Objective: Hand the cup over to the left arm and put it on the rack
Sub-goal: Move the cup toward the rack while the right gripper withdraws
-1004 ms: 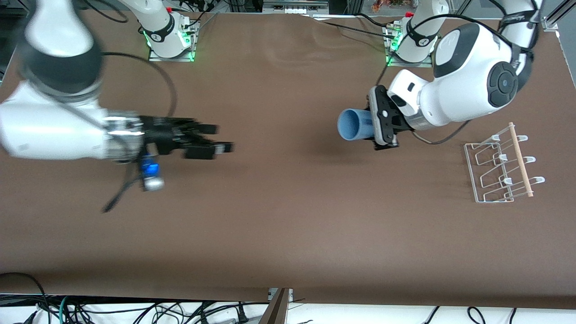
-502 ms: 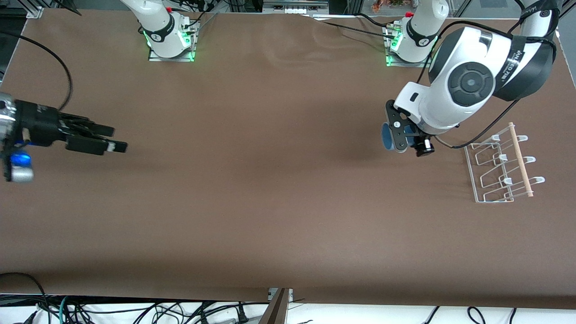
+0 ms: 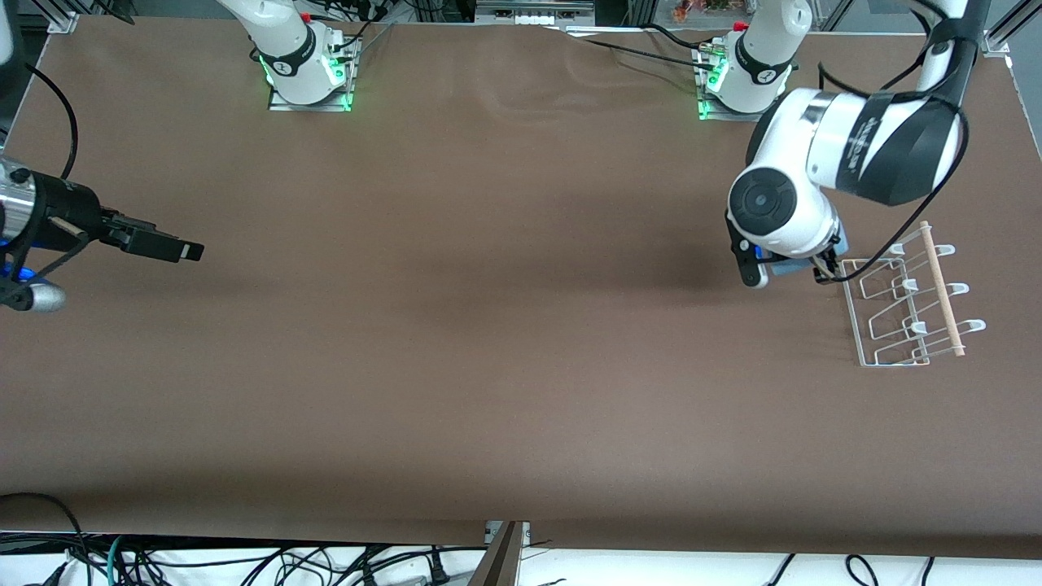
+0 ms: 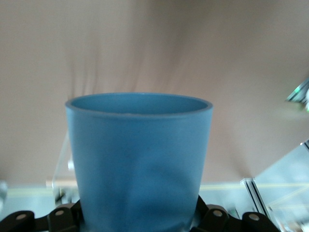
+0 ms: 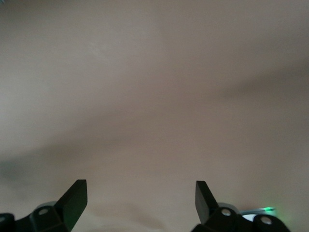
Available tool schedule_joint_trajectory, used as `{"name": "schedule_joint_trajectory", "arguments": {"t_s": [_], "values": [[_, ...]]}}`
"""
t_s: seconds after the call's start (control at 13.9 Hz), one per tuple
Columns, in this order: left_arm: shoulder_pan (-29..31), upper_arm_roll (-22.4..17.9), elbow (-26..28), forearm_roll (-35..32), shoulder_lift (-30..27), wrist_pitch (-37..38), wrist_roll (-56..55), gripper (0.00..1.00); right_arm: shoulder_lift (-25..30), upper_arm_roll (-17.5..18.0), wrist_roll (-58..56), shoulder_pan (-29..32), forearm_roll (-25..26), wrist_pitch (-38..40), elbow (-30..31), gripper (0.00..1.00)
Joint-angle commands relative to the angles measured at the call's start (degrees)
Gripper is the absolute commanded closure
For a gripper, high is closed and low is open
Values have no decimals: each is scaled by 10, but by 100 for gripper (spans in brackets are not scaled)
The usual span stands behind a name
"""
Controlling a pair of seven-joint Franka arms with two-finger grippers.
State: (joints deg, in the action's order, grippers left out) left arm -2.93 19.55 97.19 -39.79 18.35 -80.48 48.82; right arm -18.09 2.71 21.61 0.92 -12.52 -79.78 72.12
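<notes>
The light blue cup (image 4: 140, 159) fills the left wrist view, and my left gripper (image 4: 140, 220) is shut on its lower part with black fingers (image 4: 215, 217) on either side. In the front view the left arm's white wrist covers most of the cup (image 3: 790, 266). There the left gripper (image 3: 781, 275) hangs over the table right beside the white wire rack (image 3: 895, 309), at the rack's end nearer the arm bases. My right gripper (image 3: 191, 251) hovers at the right arm's end of the table. Its jaws (image 5: 140, 195) are open with only bare table between them.
The brown table (image 3: 488, 366) stretches between the two arms. A thin wooden rod (image 3: 940, 285) lies across the rack's hooks. The arm bases (image 3: 309, 73) stand along the table's edge farthest from the front camera, and cables hang below the nearest edge.
The left arm has swung the cup toward the rack and turned its wrist, so the cup now hides beneath it. The right arm has pulled back to its own end of the table.
</notes>
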Motion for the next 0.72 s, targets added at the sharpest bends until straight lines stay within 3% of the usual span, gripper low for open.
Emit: {"name": "schedule_joint_trajectory", "arguments": {"t_s": [0.0,0.07,0.29,0.5,0.65], "values": [[-3,1,-7,-91,24,31,-31,86,122,6,-48,-4,36,-85,175,1],[5,-1,-7,-125,34,42,-29,83,145,9,-59,-5,52,-109,208,1],[18,-6,-1,-199,60,73,-27,98,170,41,-97,-5,122,-149,256,1],[22,-5,5,-283,109,135,-27,100,179,40,-123,-4,130,-186,268,1],[38,-5,11,-317,115,131,-28,100,179,34,-160,-3,150,-187,268,1]]}}
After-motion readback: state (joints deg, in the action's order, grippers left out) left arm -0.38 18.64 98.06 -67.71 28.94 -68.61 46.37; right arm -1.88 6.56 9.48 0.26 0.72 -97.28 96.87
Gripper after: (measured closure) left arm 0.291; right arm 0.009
